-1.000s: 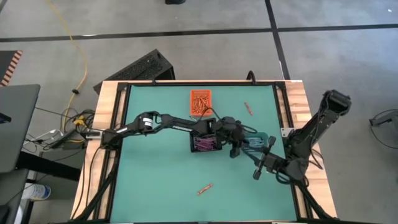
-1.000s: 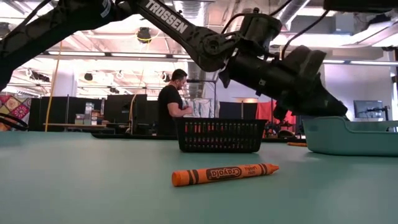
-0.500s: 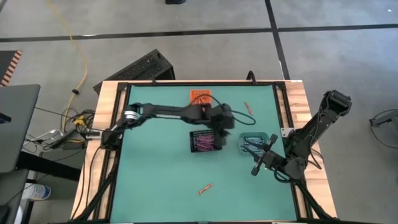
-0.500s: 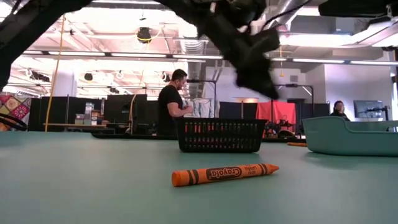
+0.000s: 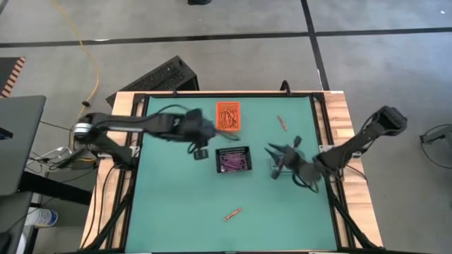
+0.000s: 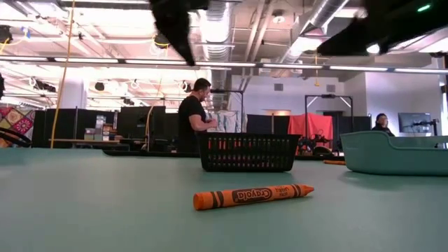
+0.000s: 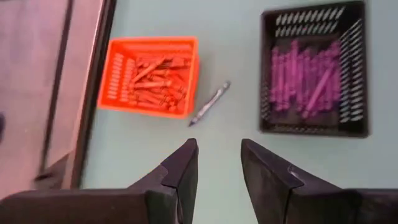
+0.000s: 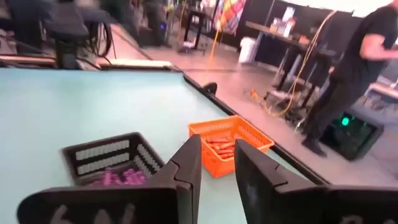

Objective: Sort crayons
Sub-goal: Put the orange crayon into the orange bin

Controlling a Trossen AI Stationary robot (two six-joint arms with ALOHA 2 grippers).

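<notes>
Hovering empty and parted, the left hand (image 5: 200, 151) hangs between orange bin (image 5: 227, 116) and black bin (image 5: 233, 159); the right hand (image 5: 277, 156), parted too, holds nothing above the desk (image 5: 176, 204).

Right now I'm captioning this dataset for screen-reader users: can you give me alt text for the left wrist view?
The left gripper, jaws open and empty, hangs above a teal table. An orange bin holds orange crayons, a black mesh bin holds purple crayons, and one loose crayon lies between the bins.
</notes>
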